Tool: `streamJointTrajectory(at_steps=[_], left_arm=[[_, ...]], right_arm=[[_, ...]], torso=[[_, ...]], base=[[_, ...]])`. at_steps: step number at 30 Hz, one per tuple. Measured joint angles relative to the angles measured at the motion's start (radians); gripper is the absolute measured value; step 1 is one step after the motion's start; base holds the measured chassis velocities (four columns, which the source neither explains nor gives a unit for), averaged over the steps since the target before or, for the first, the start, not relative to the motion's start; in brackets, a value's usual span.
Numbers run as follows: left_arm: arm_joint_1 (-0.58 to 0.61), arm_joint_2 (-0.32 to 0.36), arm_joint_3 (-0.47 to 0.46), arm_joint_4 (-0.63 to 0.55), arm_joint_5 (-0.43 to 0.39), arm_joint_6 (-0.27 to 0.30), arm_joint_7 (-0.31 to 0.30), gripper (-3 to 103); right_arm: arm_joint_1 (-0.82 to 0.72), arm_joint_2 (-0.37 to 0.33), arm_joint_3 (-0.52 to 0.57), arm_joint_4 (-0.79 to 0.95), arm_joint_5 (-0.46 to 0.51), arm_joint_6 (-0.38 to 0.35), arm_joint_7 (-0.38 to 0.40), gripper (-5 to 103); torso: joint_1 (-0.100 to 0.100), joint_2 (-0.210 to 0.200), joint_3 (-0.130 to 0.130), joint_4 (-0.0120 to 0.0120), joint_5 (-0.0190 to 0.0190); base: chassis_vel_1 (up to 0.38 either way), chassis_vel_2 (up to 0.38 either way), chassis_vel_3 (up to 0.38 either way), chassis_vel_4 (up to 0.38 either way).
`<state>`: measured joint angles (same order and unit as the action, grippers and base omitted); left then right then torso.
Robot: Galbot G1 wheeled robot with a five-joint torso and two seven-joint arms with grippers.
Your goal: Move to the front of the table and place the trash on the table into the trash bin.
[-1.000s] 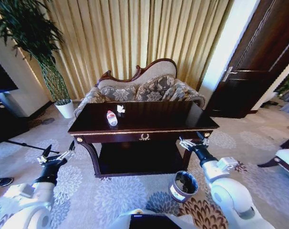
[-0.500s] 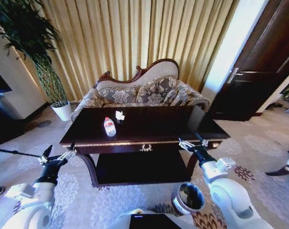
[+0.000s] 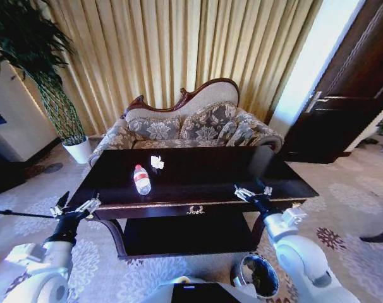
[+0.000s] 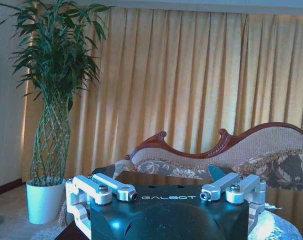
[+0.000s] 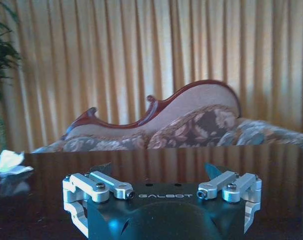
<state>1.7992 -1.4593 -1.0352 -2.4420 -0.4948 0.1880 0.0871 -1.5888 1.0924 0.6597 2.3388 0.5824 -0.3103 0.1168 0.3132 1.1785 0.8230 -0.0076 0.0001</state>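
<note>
You get bright daylight glowing through the curtains (image 3: 179,50) behind the sofa (image 3: 185,120), throwing pale glare and mirror reflections across the glossy table (image 3: 204,170), while the head view bows at its edges and both wrist views look soft and hazy.

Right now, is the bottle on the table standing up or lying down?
Lying down. The bottle rests on its side on the table, red cap pointing toward the sofa.

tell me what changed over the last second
The robot drove closer: the table fills more of the head view and the trash bin now sits at the base. Nothing was gripped. The left pincer and right pincer are open as before; the bottle and paper scrap lie untouched.
</note>
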Motion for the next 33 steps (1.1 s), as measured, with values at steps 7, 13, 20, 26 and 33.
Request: streamJointTrajectory(at_steps=[7, 13, 20, 26, 33], left_arm=[[0.004, 0.01, -0.006, -0.016, -0.001, -0.002, -0.018, 100], [0.019, 0.005, -0.008, -0.033, 0.0, -0.002, -0.022, 100], [0.036, -0.008, -0.006, -0.045, 0.004, -0.002, -0.022, 100], [0.033, -0.003, -0.006, -0.056, 0.005, 0.004, -0.036, 100], [0.036, -0.005, -0.005, -0.059, 0.002, 0.022, -0.054, 100]], right_arm=[[0.097, -0.111, -0.022, 0.009, 0.157, -0.069, 0.019, 100], [0.184, -0.204, -0.069, 0.016, 0.265, -0.092, 0.019, 100], [0.386, -0.312, -0.228, -0.08, 0.342, -0.098, 0.019, 100], [0.658, -0.332, -0.46, -0.203, 0.359, -0.103, 0.024, 100], [0.966, -0.267, -0.759, -0.355, 0.405, -0.118, 0.029, 100]], torso=[[0.001, -0.001, 0.001, 0.0002, 0.0], [0.001, -0.001, 0.0, -0.0001, -0.0001], [0.001, -0.001, 0.001, 0.0001, 0.0002], [0.001, -0.001, 0.001, 0.0001, -0.0003], [0.001, -0.001, 0.001, 0.0003, -0.0002]], base=[[0.0, 0.0, 0.0, 0.0], [0.0, 0.0, 0.0, 0.0], [0.0, 0.0, 0.0, 0.0], [0.0, 0.0, 0.0, 0.0], [0.0, 0.0, 0.0, 0.0]])
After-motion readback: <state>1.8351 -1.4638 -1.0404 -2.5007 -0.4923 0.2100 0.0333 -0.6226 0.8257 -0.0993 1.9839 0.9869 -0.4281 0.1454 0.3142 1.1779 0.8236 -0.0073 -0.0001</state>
